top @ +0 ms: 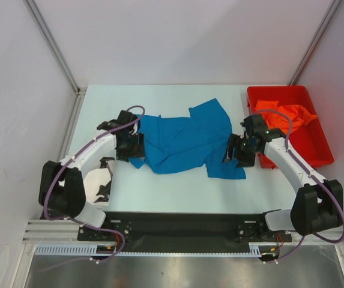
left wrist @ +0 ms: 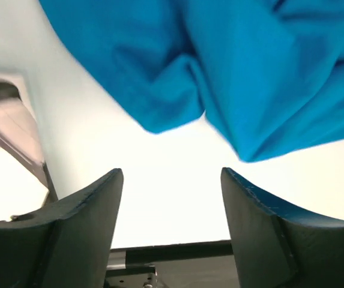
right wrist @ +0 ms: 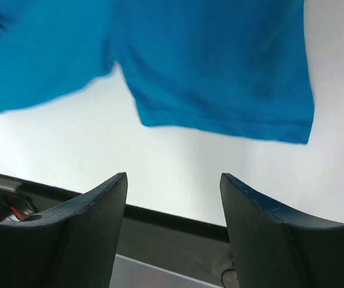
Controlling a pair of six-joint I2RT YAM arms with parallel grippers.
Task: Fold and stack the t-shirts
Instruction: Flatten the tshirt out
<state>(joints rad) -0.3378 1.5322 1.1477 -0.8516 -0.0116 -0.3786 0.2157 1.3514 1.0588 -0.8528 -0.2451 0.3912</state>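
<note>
blue shirt (top: 181, 143) spread rumpled, orange shirt (top: 295, 115) bunched

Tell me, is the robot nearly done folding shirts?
Not nearly. Nothing is stacked. The blue shirt lies rumpled between the open left gripper and right gripper, neither gripping it. The white shirt lies apart, partly hidden; the orange shirt waits in the bin.

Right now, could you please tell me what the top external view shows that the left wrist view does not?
Only the top external view shows the orange t-shirt in the red bin and the right gripper. Only the left wrist view shows, close up, the left gripper open with bare table between its fingers. Both show the blue t-shirt, rumpled on the table.
</note>
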